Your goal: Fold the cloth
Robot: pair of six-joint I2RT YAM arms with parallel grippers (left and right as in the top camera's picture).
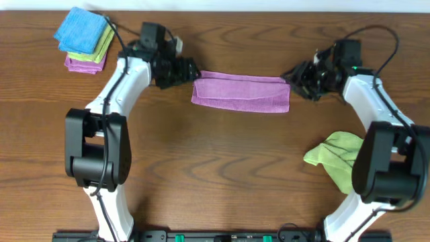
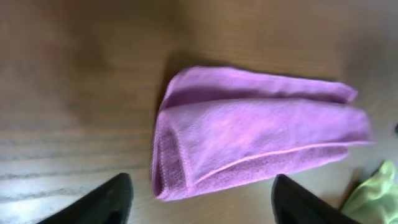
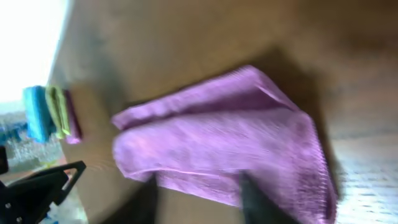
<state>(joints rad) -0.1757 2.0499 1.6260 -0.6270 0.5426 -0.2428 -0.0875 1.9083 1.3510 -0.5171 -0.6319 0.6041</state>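
Observation:
A purple cloth [image 1: 242,92] lies folded into a long strip on the wooden table, seen in the overhead view. My left gripper [image 1: 187,71] sits just off its left end, open and empty; in the left wrist view the cloth [image 2: 255,134] lies ahead of the spread fingers [image 2: 202,202]. My right gripper [image 1: 297,77] sits just off the cloth's right end. In the right wrist view the blurred fingers [image 3: 199,199] are apart, over the near edge of the cloth [image 3: 217,143]; nothing is pinched.
A stack of folded cloths, blue on green on purple [image 1: 84,39], sits at the back left. A crumpled green cloth [image 1: 336,158] lies at the front right, beside the right arm's base; its edge also shows in the left wrist view [image 2: 373,193].

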